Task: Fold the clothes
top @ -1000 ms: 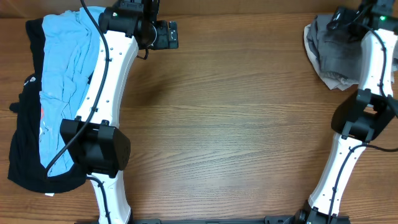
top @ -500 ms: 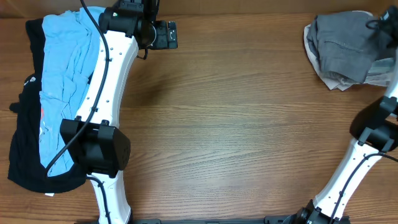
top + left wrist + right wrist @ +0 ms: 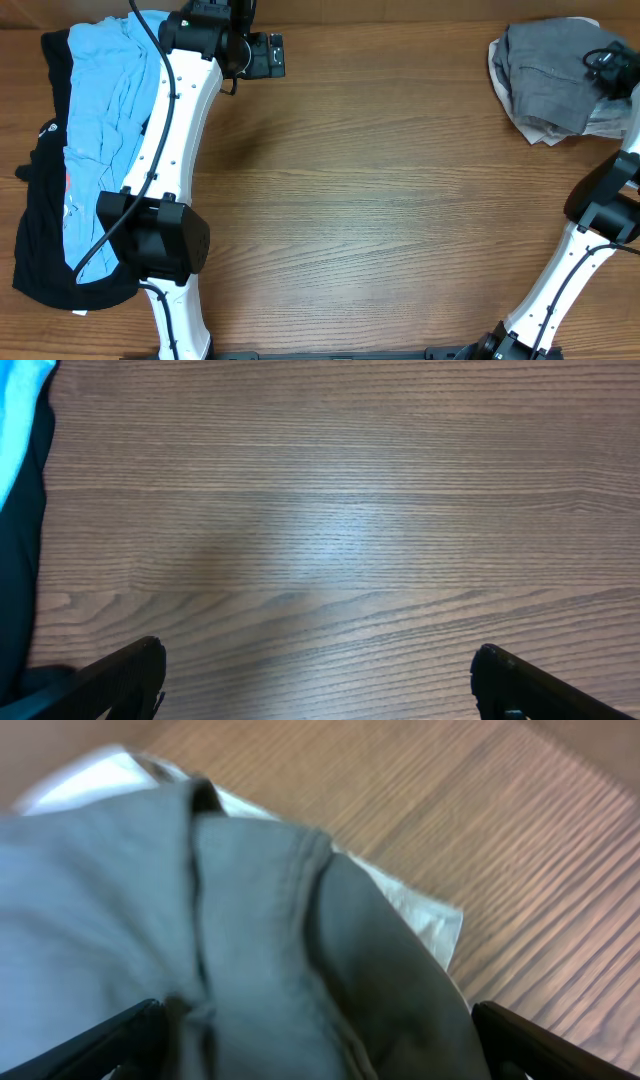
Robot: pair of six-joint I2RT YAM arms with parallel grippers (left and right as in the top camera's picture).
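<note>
Moved: your right arm (image 3: 603, 205) has swung off the shorts (image 3: 545, 85). A second ago it lay across them; now the right gripper (image 3: 600, 62) sits at the pile's right side. Your left arm (image 3: 178, 125) and all the clothes lie as before.
Edges: the shorts lie in the table's (image 3: 380, 220) far right corner, close to the back and right edges. The shirt (image 3: 105, 110) and black garment (image 3: 40, 250) run along the left edge.
Room: a broad stretch of wood lies between the two piles.
Shorts: grey, bunched in folds, with pale lining (image 3: 530, 128) showing at the near and left rims.
Shirt: light blue, rumpled, lying on the black garment.
Right fingers: spread wide over grey cloth; you cannot tell whether they touch it.
Left fingers: left gripper (image 3: 265, 55) spread wide over bare wood, just right of the shirt, nothing between them.
</note>
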